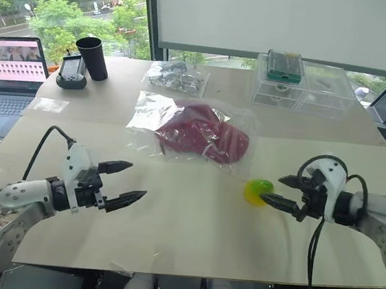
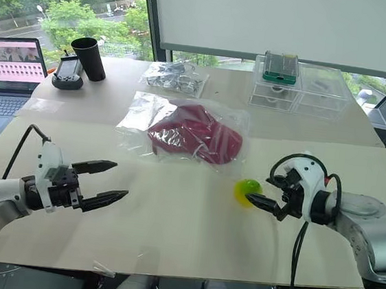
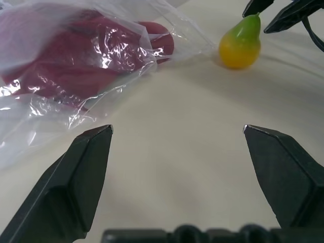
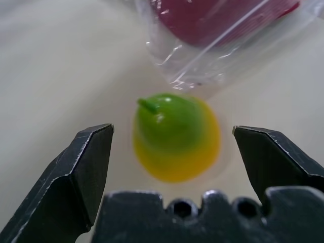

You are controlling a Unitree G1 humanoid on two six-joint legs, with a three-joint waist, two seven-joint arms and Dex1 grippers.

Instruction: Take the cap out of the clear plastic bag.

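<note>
The cap, inside the clear plastic bag, lies mid-frame above both our wide-open, empty grippers, left gripper and right gripper.

**Head pair looks down from above, wrist cameras sit low and close**

The two head views look forward and down across the counter from above, taking in its whole width up to the windows; they share almost the same scene, slightly offset sideways. The left wrist view looks low along the counter toward the clear plastic bag and a yellow-green pear-shaped toy. The right wrist view sits very close to that same toy, with the bag's edge behind it.
</note>
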